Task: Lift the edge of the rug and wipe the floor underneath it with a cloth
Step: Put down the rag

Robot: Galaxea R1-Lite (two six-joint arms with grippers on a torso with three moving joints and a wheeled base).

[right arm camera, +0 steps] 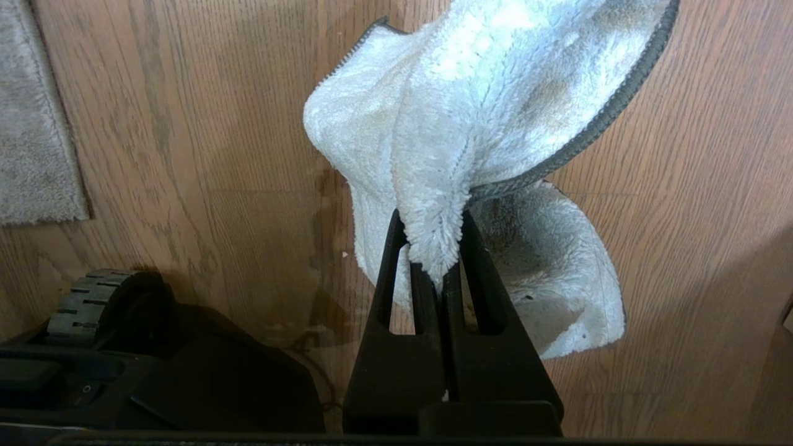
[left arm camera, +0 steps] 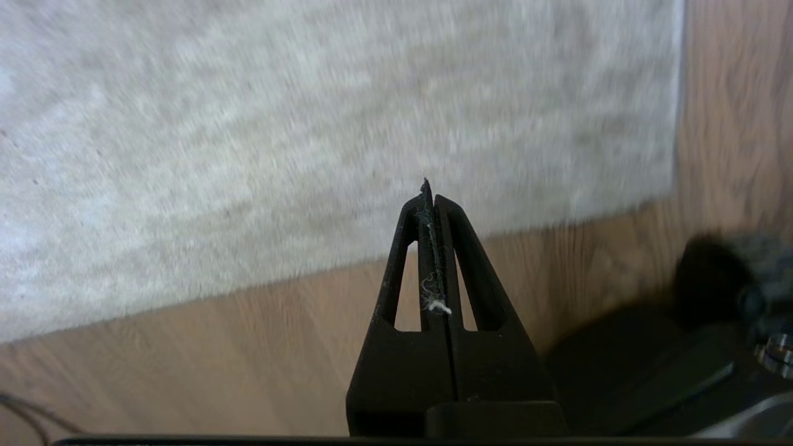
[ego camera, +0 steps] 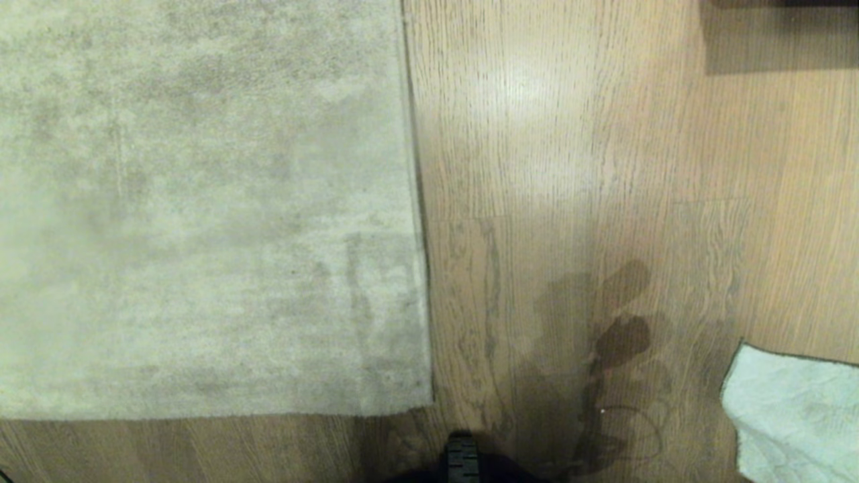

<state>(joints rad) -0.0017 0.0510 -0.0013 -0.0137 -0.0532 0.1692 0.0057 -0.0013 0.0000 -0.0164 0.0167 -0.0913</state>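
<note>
My left gripper [left arm camera: 432, 195] is pinched fully together with nothing between its fingers but a few stray wisps of lint, and it hangs above the rug [ego camera: 201, 201], just inside the near border where pile meets wood. The relation that matters for my coming move is this: the rug edge [ego camera: 417, 201] runs as a long straight line away from my base, with the rug lying to its left and the bare floor [ego camera: 570, 168] to its right, and it turns at the near corner [ego camera: 428, 401] into a second border running across in front of me. That corner sits on my left arm's side, so I judge the left arm to be the nearer one for getting under the border and lifting it; the fingers would first have to part, then come at the edge from the floor side, roughly square to its long axis. My right gripper [right arm camera: 435, 272] is clamped tight on a fold of the pale blue-green cloth [right arm camera: 483, 111], which hangs from the fingers above the planks with its dark stitched hem curling round. In the head view the cloth [ego camera: 798, 416] shows at the lower right, well apart from the rug edge, with a broad band of wood between them. The rug lies flat everywhere I can see.
</note>
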